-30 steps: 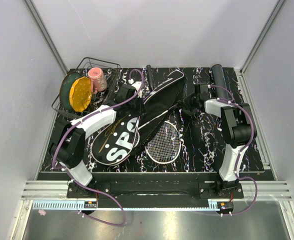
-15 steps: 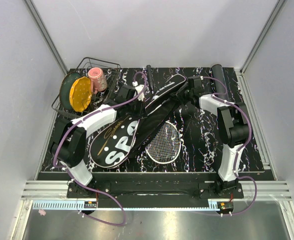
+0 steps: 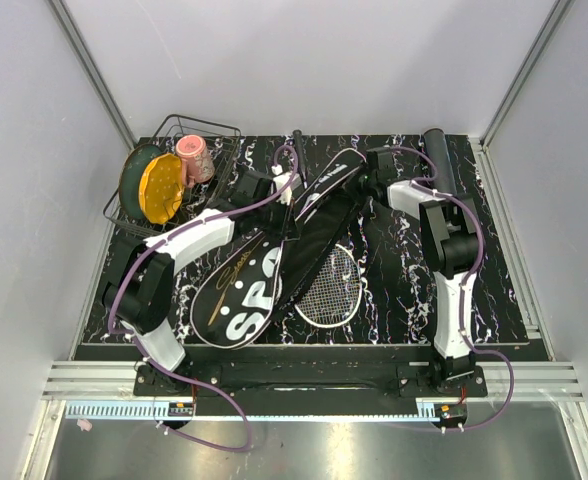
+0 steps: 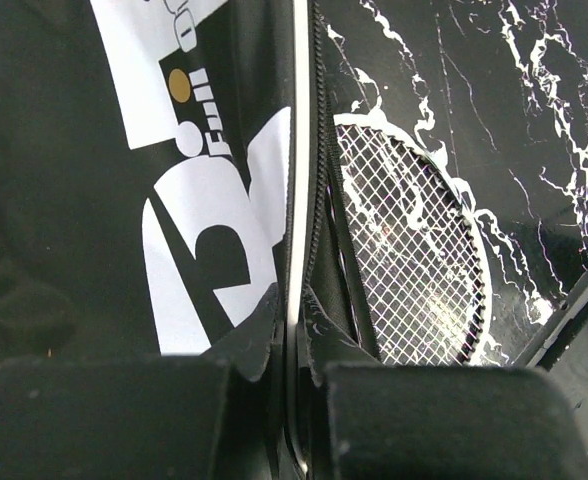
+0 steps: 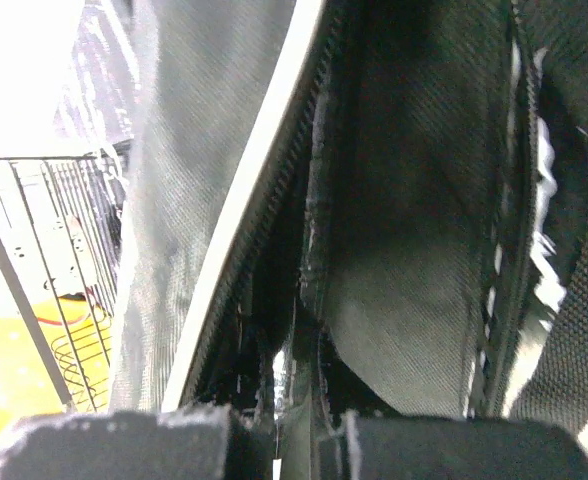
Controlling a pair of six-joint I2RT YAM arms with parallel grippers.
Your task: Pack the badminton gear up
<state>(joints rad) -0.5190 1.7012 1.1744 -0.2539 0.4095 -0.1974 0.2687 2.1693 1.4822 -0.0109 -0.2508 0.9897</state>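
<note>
The black racket-shaped bag (image 3: 242, 292) lettered "SPORT" lies slantwise across the table. The racket's white-strung head (image 3: 328, 285) lies beside it on the right, partly under the bag's edge. My left gripper (image 3: 287, 193) is shut on the bag's white-piped edge (image 4: 296, 200) at mid-length; the racket head (image 4: 414, 250) shows just right of it. My right gripper (image 3: 368, 168) is shut on the bag's fabric (image 5: 414, 250) at its narrow far end. The long black tube (image 3: 436, 153) lies at the far right. No shuttlecocks are in view.
A wire basket (image 3: 210, 130) with yellow and green plates stands at the far left corner, a pink cup (image 3: 192, 156) in it. The basket's wires (image 5: 34, 250) show left of the bag in the right wrist view. Grey walls close the table in.
Both grippers have carried the bag: its wide lettered end swung right and nearer, over the racket's edge. The right gripper moved left and farther; the left gripper moved right.
</note>
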